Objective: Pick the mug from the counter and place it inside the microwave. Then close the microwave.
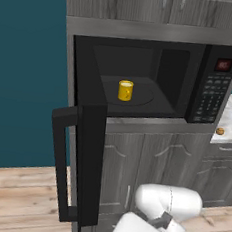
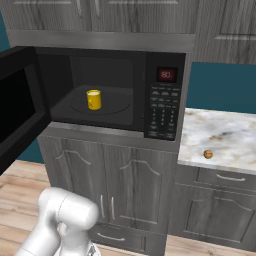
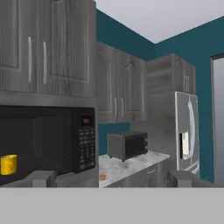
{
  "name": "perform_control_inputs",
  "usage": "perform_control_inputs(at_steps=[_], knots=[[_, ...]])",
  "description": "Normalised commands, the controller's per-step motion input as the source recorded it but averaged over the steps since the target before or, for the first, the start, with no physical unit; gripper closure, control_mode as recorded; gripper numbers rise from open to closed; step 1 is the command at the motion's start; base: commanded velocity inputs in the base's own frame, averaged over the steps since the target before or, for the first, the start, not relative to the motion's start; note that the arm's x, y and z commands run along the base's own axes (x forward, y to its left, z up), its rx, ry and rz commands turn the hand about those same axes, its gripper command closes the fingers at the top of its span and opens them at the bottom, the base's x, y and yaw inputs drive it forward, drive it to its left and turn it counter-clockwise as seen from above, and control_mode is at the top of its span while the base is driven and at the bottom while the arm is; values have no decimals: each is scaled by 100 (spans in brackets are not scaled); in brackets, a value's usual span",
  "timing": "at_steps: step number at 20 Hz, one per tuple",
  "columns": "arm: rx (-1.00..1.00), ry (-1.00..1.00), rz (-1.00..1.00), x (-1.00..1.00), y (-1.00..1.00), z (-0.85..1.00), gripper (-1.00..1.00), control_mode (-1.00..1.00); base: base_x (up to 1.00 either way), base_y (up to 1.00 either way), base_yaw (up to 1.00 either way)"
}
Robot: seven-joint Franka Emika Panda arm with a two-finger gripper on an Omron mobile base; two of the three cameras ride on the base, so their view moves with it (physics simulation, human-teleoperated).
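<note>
One step of two looks done: the mug is already inside the microwave, door left to shut.

Nearest, the gripper (image 3: 113, 178) shows in the hand view as two blunt grey tips at the bottom edge, set wide apart with nothing between them, so spread fully and empty. It points toward the kitchen corner, not at the door.

Next out, the microwave door (image 1: 86, 160) hangs swung wide to the left, its long bar handle (image 1: 59, 165) facing the room in the left base view; in the right base view the same door juts out at the left edge.

Past the door, the microwave (image 2: 162, 102) cavity is open and the yellow mug (image 1: 125, 90) stands upright on the round turntable, roughly centred, apart from the walls. Keypad and red display sit to the right of the cavity.

Right of the microwave, the counter (image 2: 225, 132) holds a tiny brown lump (image 2: 208, 154) near its front edge. Farther along, a small dark toaster oven (image 3: 127, 145) sits on the same slab, then a steel fridge (image 3: 187, 133) against the teal wall.

Left to do, as judged: get the hand behind the door's outer face and push it closed. The arm is parked low, so that needs a fair reach out to the left.
</note>
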Motion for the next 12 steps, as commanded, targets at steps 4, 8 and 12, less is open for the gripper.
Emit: perform_control_inputs(at_steps=[4, 8, 12], knots=[[-3, 0, 0, -2, 74, -21, -100, -100, 0, 0, 0], [-2, 8, 0, 0, 33, -21, -100, -100, 0, 0, 0], [-2, 15, 0, 13, 6, -24, -100, -100, 0, 0, 0]])
